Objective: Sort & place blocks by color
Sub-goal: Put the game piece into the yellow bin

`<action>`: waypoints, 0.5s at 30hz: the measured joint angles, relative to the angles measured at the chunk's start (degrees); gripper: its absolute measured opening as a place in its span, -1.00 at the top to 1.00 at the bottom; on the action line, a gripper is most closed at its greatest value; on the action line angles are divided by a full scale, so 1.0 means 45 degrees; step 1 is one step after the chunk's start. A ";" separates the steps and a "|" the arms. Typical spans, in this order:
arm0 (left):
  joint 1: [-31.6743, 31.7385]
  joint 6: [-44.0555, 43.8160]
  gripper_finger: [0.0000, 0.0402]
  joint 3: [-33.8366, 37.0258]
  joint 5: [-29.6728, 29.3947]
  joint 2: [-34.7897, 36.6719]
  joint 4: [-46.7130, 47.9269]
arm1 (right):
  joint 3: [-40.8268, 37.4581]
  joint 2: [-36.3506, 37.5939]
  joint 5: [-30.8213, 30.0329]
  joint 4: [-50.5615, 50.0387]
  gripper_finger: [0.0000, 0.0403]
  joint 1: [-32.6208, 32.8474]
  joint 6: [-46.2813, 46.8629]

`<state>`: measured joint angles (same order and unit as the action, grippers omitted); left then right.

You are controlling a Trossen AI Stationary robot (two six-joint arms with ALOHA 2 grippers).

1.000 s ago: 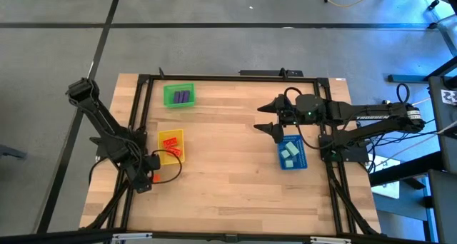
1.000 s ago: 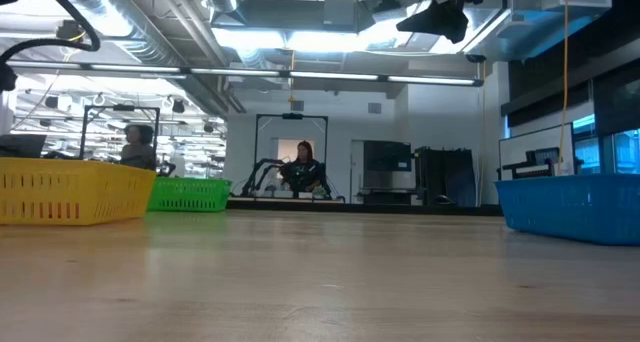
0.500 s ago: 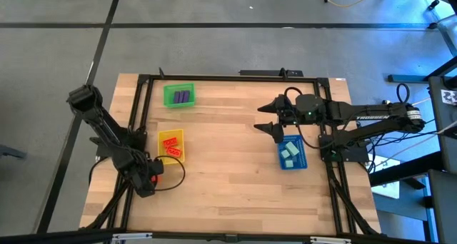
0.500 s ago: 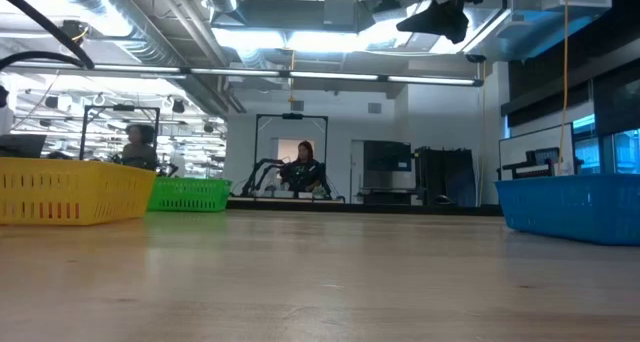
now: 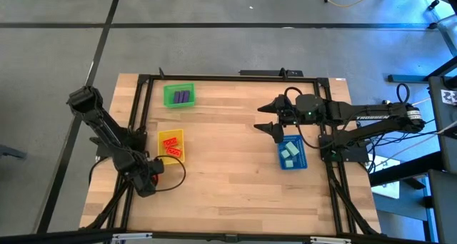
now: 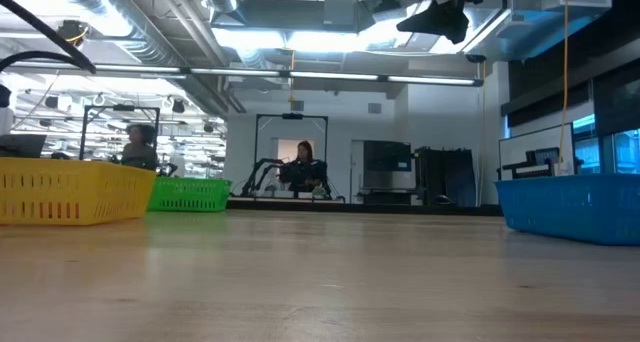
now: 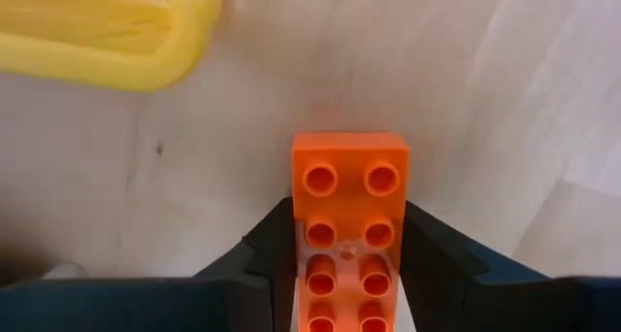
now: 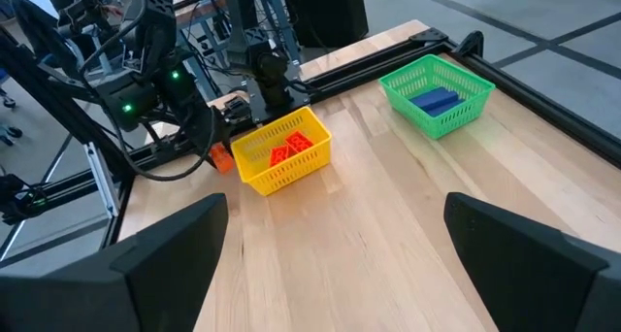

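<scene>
An orange-red block (image 7: 349, 191) lies studs-up on the wood by the table's left edge, just on the near side of the yellow tray (image 5: 171, 145), which holds more orange-red blocks (image 8: 291, 149). My left gripper (image 7: 349, 274) points down over it, shut on it (image 5: 156, 168). Purple blocks (image 5: 182, 97) lie in the green tray (image 5: 168, 95), light teal blocks (image 5: 289, 153) in the blue tray (image 5: 300, 162). My right gripper (image 5: 266, 117) hangs open and high above the table, beside the blue tray's far end. My left gripper pinches the block's two long sides (image 7: 299, 237) between its two fingers (image 7: 267, 254), on the half nearer the wrist. The fingers come from above, pointing down, and lie across the block. The block lies flat on the table, studs up.
Black frame rails (image 5: 139, 123) run along the table's left, far and right sides. Bare wood (image 5: 228, 165) lies between the yellow and blue trays. In the low view people sit in the room beyond the table (image 6: 303, 167).
My left gripper has sunk a little toward the table beside the yellow tray's near end, over the orange-red block. The right arm has kept still.
</scene>
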<state>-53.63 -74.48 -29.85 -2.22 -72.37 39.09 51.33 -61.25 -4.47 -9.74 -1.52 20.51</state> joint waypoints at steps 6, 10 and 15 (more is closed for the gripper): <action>0.0001 0.0706 0.36 -0.1541 -0.0089 0.1234 -0.0501 | 0.0000 0.0000 0.0019 -0.0133 -0.91 0.0000 0.0000; 0.0524 0.2207 0.36 -0.3236 -0.1483 0.2086 -0.1323 | 0.0000 0.0000 0.0615 -0.0231 -0.91 -0.0005 0.0002; 0.3281 0.6172 0.36 -0.5308 -0.3294 0.1823 -0.1484 | 0.0000 0.0000 0.0794 -0.0190 -0.91 0.0000 0.0001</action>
<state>-38.86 -46.71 -53.74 -17.04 -64.17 32.41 51.33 -61.25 -0.90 -10.59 -1.52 20.52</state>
